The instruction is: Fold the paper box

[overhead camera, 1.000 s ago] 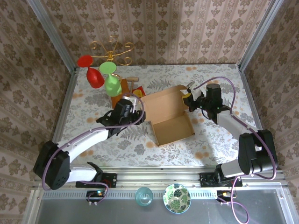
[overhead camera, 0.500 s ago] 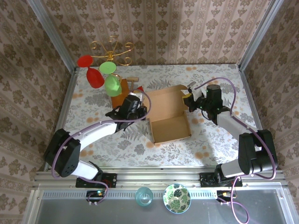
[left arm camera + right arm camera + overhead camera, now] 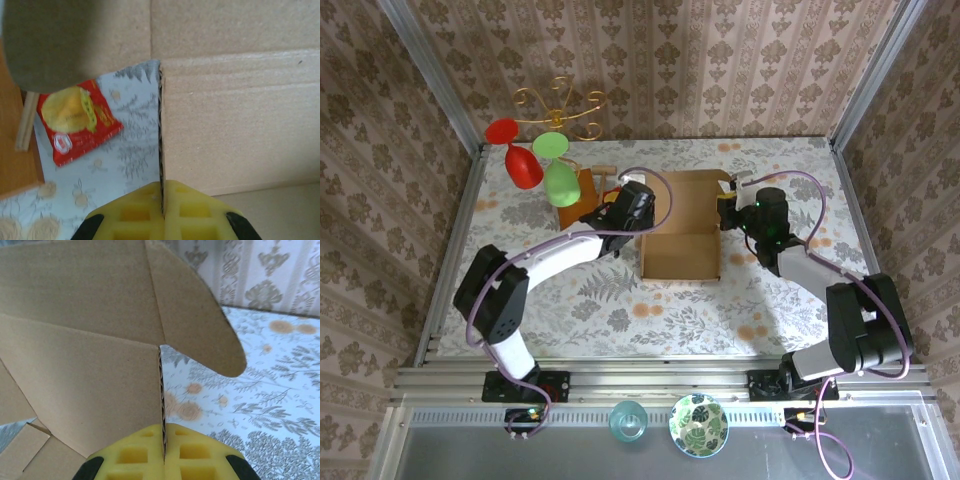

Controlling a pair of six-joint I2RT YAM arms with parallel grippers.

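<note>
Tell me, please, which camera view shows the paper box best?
Top external: the whole paper box is in frame. The wrist views give close-up panels, edges pinched by the left pincer and right pincer.

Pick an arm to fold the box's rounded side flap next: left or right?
Right, likely: right gripper is shut on the paper box wall edge beside a rounded flap. Left gripper is clamped on the opposite wall and can brace.
</note>
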